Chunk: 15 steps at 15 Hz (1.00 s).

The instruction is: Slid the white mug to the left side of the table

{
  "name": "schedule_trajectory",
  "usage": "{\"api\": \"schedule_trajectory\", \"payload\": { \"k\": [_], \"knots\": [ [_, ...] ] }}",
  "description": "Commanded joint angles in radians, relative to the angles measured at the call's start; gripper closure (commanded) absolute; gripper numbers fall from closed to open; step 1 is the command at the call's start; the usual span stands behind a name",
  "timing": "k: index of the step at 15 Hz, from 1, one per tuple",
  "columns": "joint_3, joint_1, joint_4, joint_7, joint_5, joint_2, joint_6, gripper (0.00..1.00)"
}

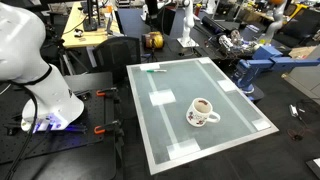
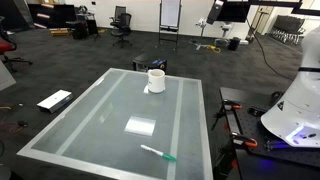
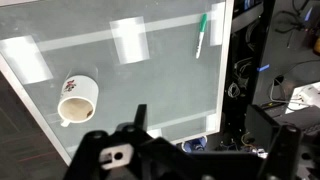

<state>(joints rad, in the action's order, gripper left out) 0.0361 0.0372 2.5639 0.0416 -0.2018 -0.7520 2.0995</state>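
One pincer (image 3: pixel 180 155) fills the bottom of the wrist view as a dark mass. Two fingers stand clear of it, and the jaws are wide apart. Nothing is seen between them. The pincer shows at the top edge of both exterior views.

One tabletop (image 3: pixel 160 90) lies beneath and ahead of the pincer. Just ahead of the pincer, a pale strip is half hidden behind its body and may be a tape patch.

There is one white mug (image 3: pixel 78 97). It stands upright ahead of the pincer, off toward the left of the wrist view, well apart from it and close to the tabletop's edge. Its dark inside faces the camera. Both exterior views show it on the glass (image 1: pixel 203 113) (image 2: pixel 156 80).

Three white tape patches (image 3: pixel 128 38) lie farther ahead. One green pen (image 3: pixel 202 36) lies flat farthest from the pincer, toward the right, near the far rim.

Past the tabletop's right edge sit dark gear and cables (image 3: pixel 262 85), too murky to count.
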Motion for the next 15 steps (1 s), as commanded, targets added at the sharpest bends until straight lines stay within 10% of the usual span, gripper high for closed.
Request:
{"api": "schedule_trajectory", "payload": {
  "k": [1, 15],
  "knots": [
    [-0.005, -0.007, -0.002, -0.004, -0.005, 0.001, -0.003, 0.00],
    [-0.068, -0.062, -0.029, 0.074, 0.072, 0.081, 0.156, 0.00]
  ]
}}
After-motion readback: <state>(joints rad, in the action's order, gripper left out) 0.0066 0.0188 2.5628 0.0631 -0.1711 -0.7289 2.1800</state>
